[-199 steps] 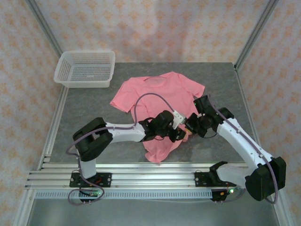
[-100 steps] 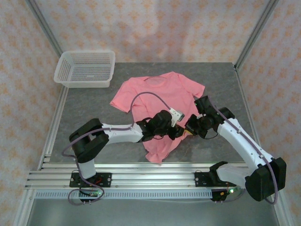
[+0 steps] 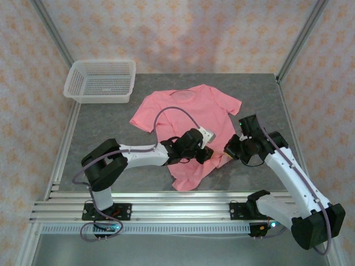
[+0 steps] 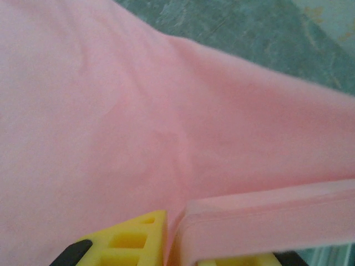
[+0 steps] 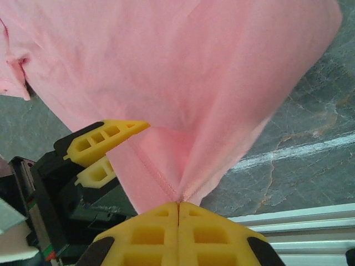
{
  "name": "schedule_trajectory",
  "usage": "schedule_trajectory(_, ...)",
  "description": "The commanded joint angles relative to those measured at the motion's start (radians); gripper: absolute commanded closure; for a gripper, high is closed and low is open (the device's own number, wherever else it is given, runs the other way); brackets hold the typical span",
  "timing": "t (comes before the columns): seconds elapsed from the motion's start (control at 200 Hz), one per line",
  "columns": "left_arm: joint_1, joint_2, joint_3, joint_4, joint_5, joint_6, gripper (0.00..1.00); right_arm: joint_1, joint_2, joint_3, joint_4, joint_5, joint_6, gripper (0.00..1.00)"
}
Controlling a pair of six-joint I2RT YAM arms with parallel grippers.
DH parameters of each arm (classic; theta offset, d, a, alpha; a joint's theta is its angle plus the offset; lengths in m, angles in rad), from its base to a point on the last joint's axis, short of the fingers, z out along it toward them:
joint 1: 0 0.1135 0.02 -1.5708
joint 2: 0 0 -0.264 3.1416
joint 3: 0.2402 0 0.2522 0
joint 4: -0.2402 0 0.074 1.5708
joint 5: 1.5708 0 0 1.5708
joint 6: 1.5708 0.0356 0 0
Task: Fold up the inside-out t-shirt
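The inside-out t-shirt (image 3: 191, 108) is seen spread on the grey surface (image 3: 111, 127), its collar turned toward the far side and both short sleeves laid out flat. The lower part of the shirt is gathered into a narrower bunch that reaches toward the near edge. Both claws are met at the right side of that bunch. The right claw (image 5: 177, 209) is pressed fully together on a pinch of the pink cloth, from which the fabric is drawn up in a taut, tent-like fan with a stitched seam running into the grip. The left claw (image 4: 177, 241) is set just beside it, its yellow fingers (image 4: 133, 238) held narrowly apart with a thick folded hem caught between them. A white mesh basket (image 3: 97, 95) is left standing at the far left corner, well apart from the shirt.
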Motion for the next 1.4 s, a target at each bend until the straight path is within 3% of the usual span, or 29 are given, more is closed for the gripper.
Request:
schedule_trajectory(0.0, 0.006, -0.035, 0.002, -0.065, -0.097, 0.014, 0.83, -0.005, -0.006, -0.001, -0.027, 0.021, -0.006, 1.00)
schedule_trajectory(0.105, 0.006, -0.035, -0.003, -0.068, -0.075, 0.022, 0.78, -0.008, -0.009, 0.000, -0.031, 0.019, -0.011, 1.00)
schedule_trajectory(0.255, 0.002, 0.029, 0.053, -0.154, 0.108, 0.075, 0.72, -0.009, -0.011, -0.005, -0.021, 0.020, -0.007, 1.00)
schedule_trajectory(0.435, -0.006, 0.046, 0.055, -0.212, 0.052, 0.086, 0.73, -0.012, -0.007, 0.003, -0.015, 0.028, -0.005, 1.00)
schedule_trajectory(0.676, -0.005, 0.032, 0.059, -0.327, -0.116, 0.086, 0.80, -0.016, -0.012, 0.011, -0.022, 0.060, -0.002, 1.00)
schedule_trajectory(0.776, -0.005, 0.022, 0.053, -0.320, -0.078, 0.094, 0.83, -0.018, -0.016, 0.008, -0.022, 0.064, -0.002, 1.00)
schedule_trajectory(0.861, -0.005, 0.017, 0.060, -0.317, -0.032, 0.102, 1.00, -0.018, -0.016, 0.003, -0.019, 0.064, -0.003, 1.00)
schedule_trajectory(0.976, -0.002, -0.065, 0.047, -0.290, -0.047, 0.097, 1.00, -0.020, -0.019, 0.000, -0.026, 0.085, -0.012, 1.00)
schedule_trajectory(1.166, 0.009, -0.229, 0.167, -0.493, -0.080, 0.051, 1.00, -0.019, -0.066, 0.000, -0.040, 0.199, -0.098, 0.86)
schedule_trajectory(1.281, 0.006, -0.268, 0.212, -0.536, -0.029, 0.000, 1.00, -0.017, -0.146, -0.068, 0.089, 0.095, -0.166, 0.77)
schedule_trajectory(1.396, 0.009, -0.294, 0.237, -0.584, -0.065, -0.035, 1.00, 0.026, -0.279, -0.131, 0.191, 0.045, -0.190, 0.64)
